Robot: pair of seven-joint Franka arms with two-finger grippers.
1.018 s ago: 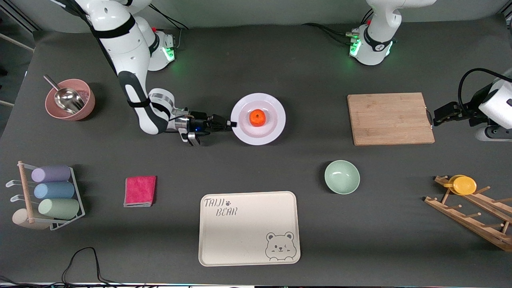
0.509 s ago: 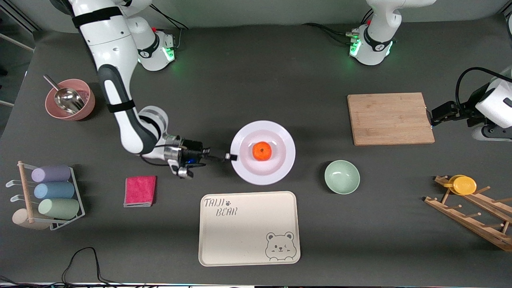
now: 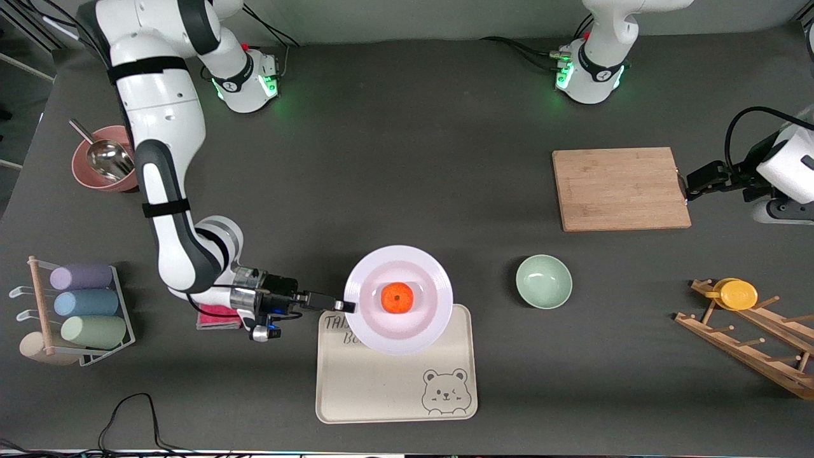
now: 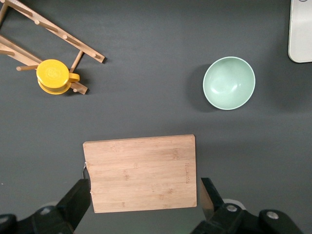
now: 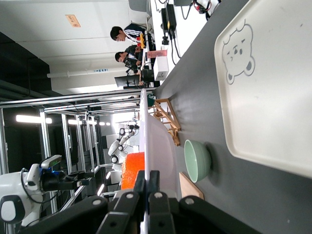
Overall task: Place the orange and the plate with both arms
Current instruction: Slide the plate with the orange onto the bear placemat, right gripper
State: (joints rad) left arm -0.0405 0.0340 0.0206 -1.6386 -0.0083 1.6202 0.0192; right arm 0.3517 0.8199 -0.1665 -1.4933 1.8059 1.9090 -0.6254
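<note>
Here, on the dark table (image 3: 407, 127), right gripper (image 3: 348, 306) jaws clamp the plate (image 3: 432, 280) over the tray (image 3: 381, 388); left gripper (image 4: 146, 195) jaws apart.

My black right gripper (image 3: 348, 306) pinches a pale white-lavender plate (image 3: 426, 321) carrying a bright orange (image 3: 397, 298), over a cream tray (image 3: 381, 388) printed with a bear face; nearby sit a mint-green bowl (image 3: 544, 281) and a tan wooden board (image 3: 620, 188) on the dark grey desk (image 3: 445, 127)
</note>
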